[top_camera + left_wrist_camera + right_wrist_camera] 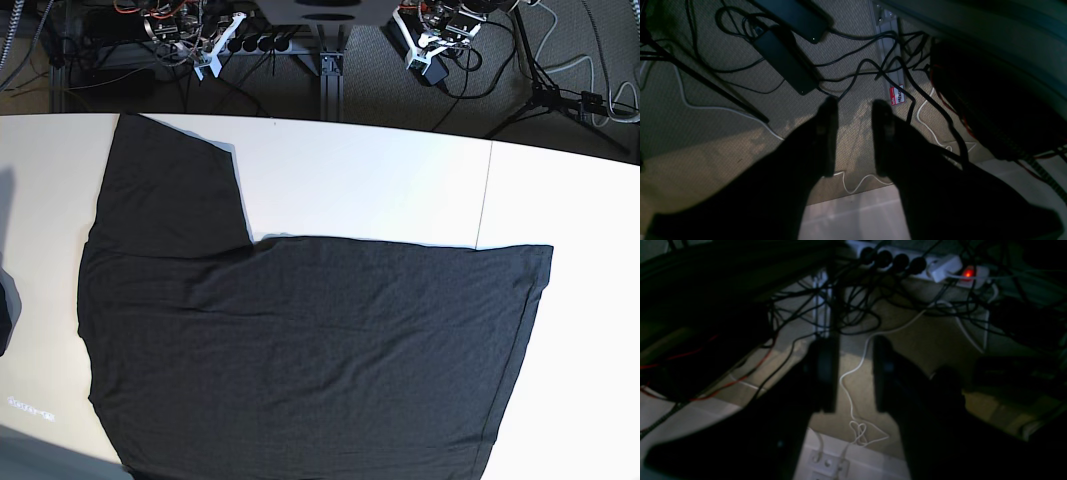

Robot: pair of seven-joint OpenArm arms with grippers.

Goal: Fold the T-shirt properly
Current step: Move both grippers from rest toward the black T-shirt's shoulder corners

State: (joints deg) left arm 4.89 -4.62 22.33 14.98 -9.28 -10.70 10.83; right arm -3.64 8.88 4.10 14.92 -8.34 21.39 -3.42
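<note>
The black T-shirt [300,350] lies spread flat on the white table [380,180], plain side up, with no print showing. One sleeve [170,190] reaches the table's far left edge. My left gripper [853,136] is mostly closed and empty, hanging over the carpet beyond the table's far edge; it also shows in the base view [432,55] at the top right. My right gripper [853,373] is mostly closed and empty over the floor cables, and it shows in the base view [210,55] at the top left. Neither wrist view shows the shirt.
Behind the table are tangled black cables [873,66], black power bricks [783,60], a white power strip [923,261] with a red light, and a tripod leg [535,70]. A dark object [5,310] sits at the table's left edge.
</note>
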